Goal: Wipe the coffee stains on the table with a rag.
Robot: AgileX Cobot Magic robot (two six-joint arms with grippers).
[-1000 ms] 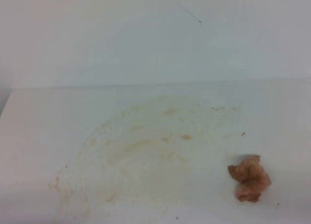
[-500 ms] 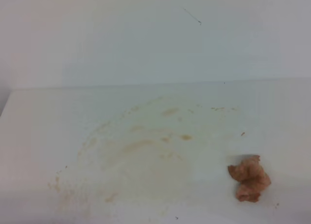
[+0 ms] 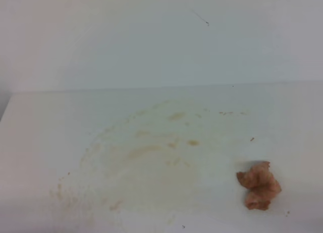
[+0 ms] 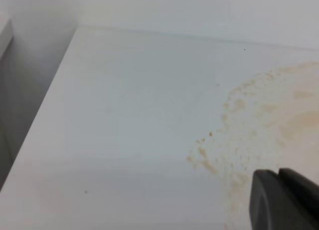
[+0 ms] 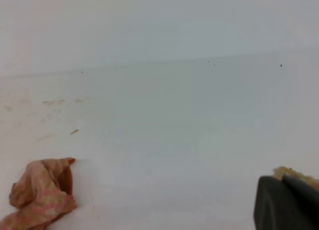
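- Rag (image 3: 259,186) lies wadded on the white table (image 3: 45,127), near its right front, just clear of the coffee stains (image 3: 146,157); no gripper touches it, so it looks set down or not picked up
- Stains spread as faint tan smears and specks across the middle, much wider than the rag
- Right gripper (image 5: 286,202) shows only a dark corner, clenched with nothing in it, well apart from the rag
- Left gripper (image 4: 284,197) hangs beside the stain's edge; cannot tell its jaws
- No writing or labels visible
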